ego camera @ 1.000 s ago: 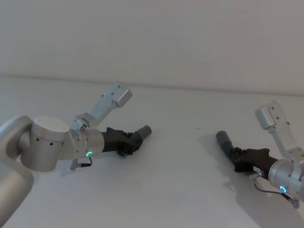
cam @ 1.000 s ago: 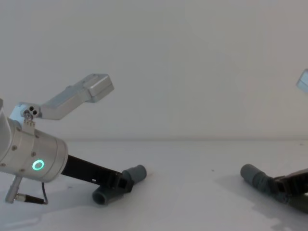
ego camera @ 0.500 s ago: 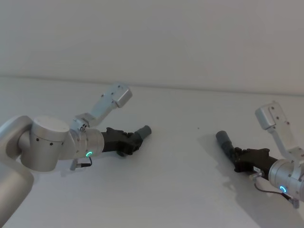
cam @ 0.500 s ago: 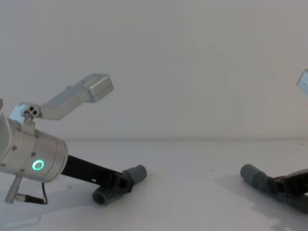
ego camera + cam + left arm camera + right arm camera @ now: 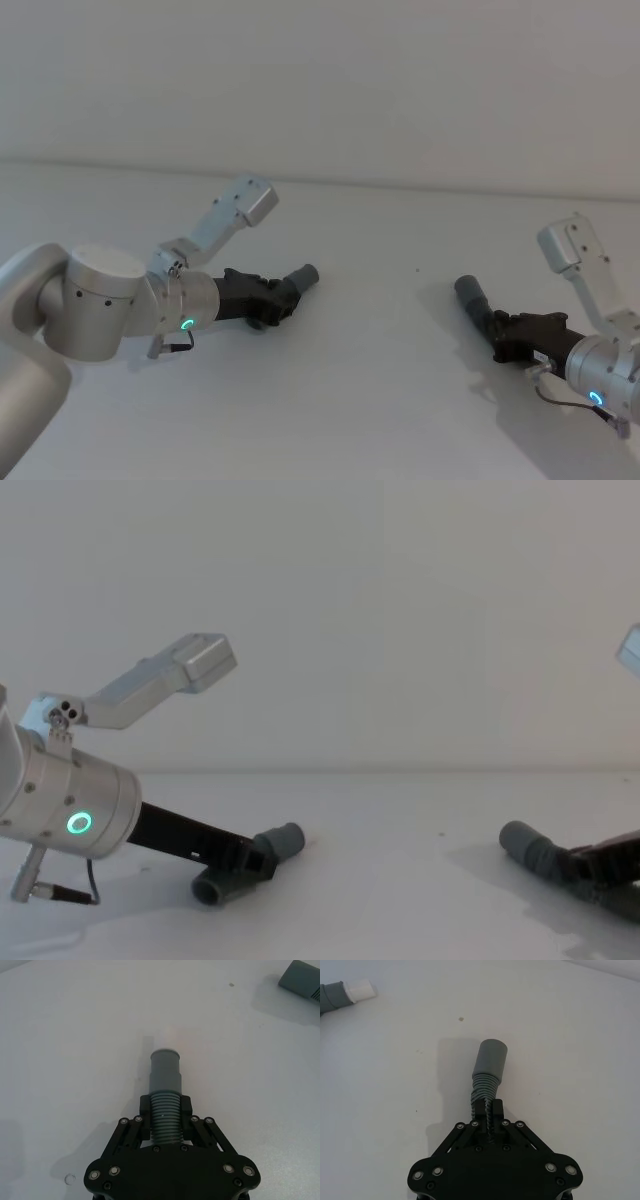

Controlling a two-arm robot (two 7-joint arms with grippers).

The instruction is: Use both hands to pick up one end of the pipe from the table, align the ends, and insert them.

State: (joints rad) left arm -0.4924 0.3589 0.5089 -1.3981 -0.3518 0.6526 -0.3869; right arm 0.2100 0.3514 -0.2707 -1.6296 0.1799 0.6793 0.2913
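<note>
The left claw (image 5: 165, 1110) is clamped on the ribs of the short hose piece (image 5: 165, 1131), just behind its pale-tipped cuff (image 5: 165, 1070) and low over the worktop (image 5: 380, 400). The right claw (image 5: 487, 1109) pinches the other hose piece (image 5: 483, 1087) behind its socket cuff (image 5: 491, 1060). The ribbing is probably light and bendy, so gripping near the stiff cuffs suits aiming.

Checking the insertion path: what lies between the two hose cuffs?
Bare table, apart from one tiny dark speck, between left cuff and right cuff in the head view.
</note>
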